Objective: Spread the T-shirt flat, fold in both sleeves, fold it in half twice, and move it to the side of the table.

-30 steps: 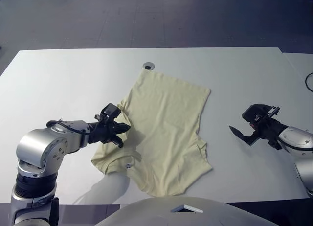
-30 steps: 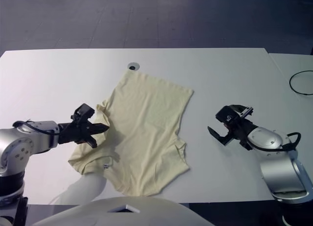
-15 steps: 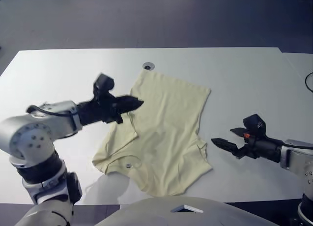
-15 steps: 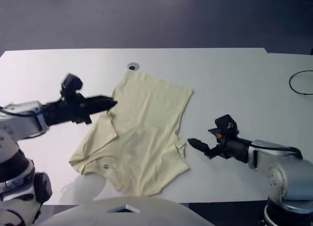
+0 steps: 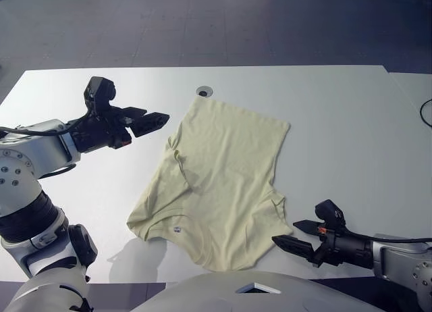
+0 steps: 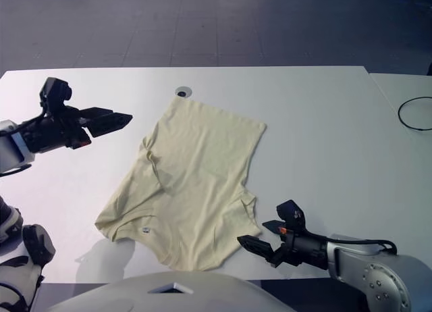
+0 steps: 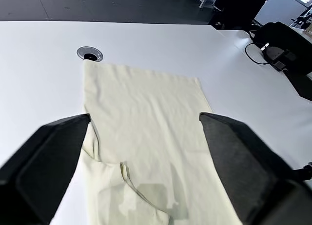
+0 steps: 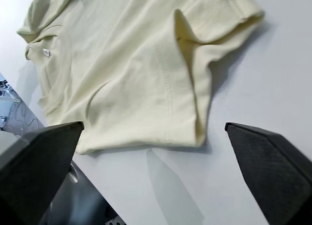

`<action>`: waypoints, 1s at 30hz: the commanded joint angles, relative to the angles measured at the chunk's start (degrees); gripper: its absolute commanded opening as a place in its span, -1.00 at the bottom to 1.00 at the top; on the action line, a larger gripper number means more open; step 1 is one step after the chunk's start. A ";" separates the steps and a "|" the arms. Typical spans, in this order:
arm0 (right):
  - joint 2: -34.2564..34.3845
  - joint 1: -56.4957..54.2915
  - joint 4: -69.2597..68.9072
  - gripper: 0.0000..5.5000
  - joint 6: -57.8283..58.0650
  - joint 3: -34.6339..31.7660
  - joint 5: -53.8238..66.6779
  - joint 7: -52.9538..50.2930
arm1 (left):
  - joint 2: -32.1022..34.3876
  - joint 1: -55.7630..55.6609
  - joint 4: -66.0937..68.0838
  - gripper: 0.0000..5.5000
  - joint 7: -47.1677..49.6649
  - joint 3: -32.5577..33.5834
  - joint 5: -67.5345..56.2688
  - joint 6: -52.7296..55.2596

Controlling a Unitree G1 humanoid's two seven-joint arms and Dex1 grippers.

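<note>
- T-shirt (image 5: 223, 184), pale yellow, lies rumpled mid-table (image 5: 351, 116), collar toward the near edge.
- Left gripper (image 5: 156, 118): fingers apart, empty, beside the shirt's left edge.
- Right gripper (image 5: 289, 234): fingers apart, empty, at the shirt's near-right corner.

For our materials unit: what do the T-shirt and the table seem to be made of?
T-shirt: probably thin knit fabric, matte pale yellow; it wrinkles softly and shows stitched seams. Table: smooth white hard surface, perhaps laminate; it carries crisp shadows, no grain.
</note>
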 commanded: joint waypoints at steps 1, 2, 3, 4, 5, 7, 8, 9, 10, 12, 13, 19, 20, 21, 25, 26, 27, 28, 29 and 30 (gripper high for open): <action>1.90 1.54 2.92 0.79 1.38 2.35 1.56 -3.67 | -0.66 0.96 -0.21 0.77 1.02 -1.20 0.73 -0.14; 2.04 1.61 3.12 0.73 1.38 2.48 2.03 -4.21 | -0.68 1.03 -0.14 0.84 1.13 -1.33 0.85 -0.18; 2.14 1.60 3.35 0.67 1.39 2.52 2.44 -4.76 | -0.68 1.03 0.03 0.89 1.25 -1.47 0.96 -0.23; 2.15 1.65 3.49 0.60 1.39 2.42 2.87 -5.25 | -0.68 1.03 0.12 0.96 1.39 -1.54 1.03 -0.24; 2.03 1.52 3.71 0.53 1.40 2.41 3.34 -5.72 | -0.66 1.07 0.26 0.96 1.52 -1.58 1.18 -0.29; 1.34 1.44 3.92 0.39 1.40 2.33 4.37 -6.37 | -0.84 1.33 0.20 0.96 1.80 -1.69 1.44 -0.37; 1.02 1.22 4.14 0.33 1.40 2.37 4.74 -6.67 | -0.96 1.49 0.13 0.96 1.87 -1.71 1.52 -0.39; 0.72 1.14 4.27 0.26 1.39 2.29 5.18 -6.98 | -1.09 1.65 -0.08 0.96 1.95 -1.66 1.52 -0.31; 0.41 1.02 4.43 0.21 1.39 2.23 5.57 -7.28 | -1.23 1.86 -0.37 0.96 2.02 -1.61 1.57 -0.23; -0.06 0.74 4.65 0.10 1.38 2.32 6.19 -7.82 | -1.36 2.15 -0.62 0.96 2.13 -1.55 1.68 -0.21; -0.36 0.69 4.66 0.01 1.37 2.37 6.41 -7.96 | -1.42 2.24 -0.72 0.96 2.19 -1.50 1.70 -0.19; -1.93 0.11 4.71 -0.39 1.35 3.04 7.28 -8.83 | -1.45 2.55 -0.86 0.96 2.49 -1.47 1.90 -0.43; -2.13 -0.05 4.79 -0.45 1.33 3.17 7.24 -8.91 | -1.49 2.54 -0.88 0.96 2.53 -1.53 1.91 -0.47; -2.31 -0.25 4.93 -0.53 1.31 3.26 7.26 -9.02 | -1.51 2.53 -0.88 0.96 2.57 -1.61 1.95 -0.53; -3.22 -1.46 5.54 -0.75 1.23 3.22 7.32 -9.14 | -1.45 2.52 -0.87 0.96 2.69 -1.81 2.06 -0.70; -3.75 -1.82 5.66 -0.81 1.16 3.21 7.19 -9.05 | -1.43 2.50 -0.84 0.96 2.74 -1.86 2.08 -0.77; -4.52 -2.27 5.89 -0.90 1.06 3.14 7.05 -8.82 | -1.43 2.47 -0.80 0.96 2.78 -1.90 2.09 -0.82; -5.59 -3.10 6.35 -0.95 0.92 2.99 6.89 -8.48 | -1.37 2.37 -0.63 0.96 2.77 -1.97 2.13 -0.94; -6.95 -4.23 7.21 -0.99 0.66 2.65 6.62 -8.04 | -1.35 2.28 -0.47 0.96 2.77 -2.06 2.17 -1.05; -8.41 -5.22 8.08 -0.99 0.22 2.46 6.16 -7.61 | -1.34 2.22 -0.36 0.96 2.77 -2.13 2.20 -1.15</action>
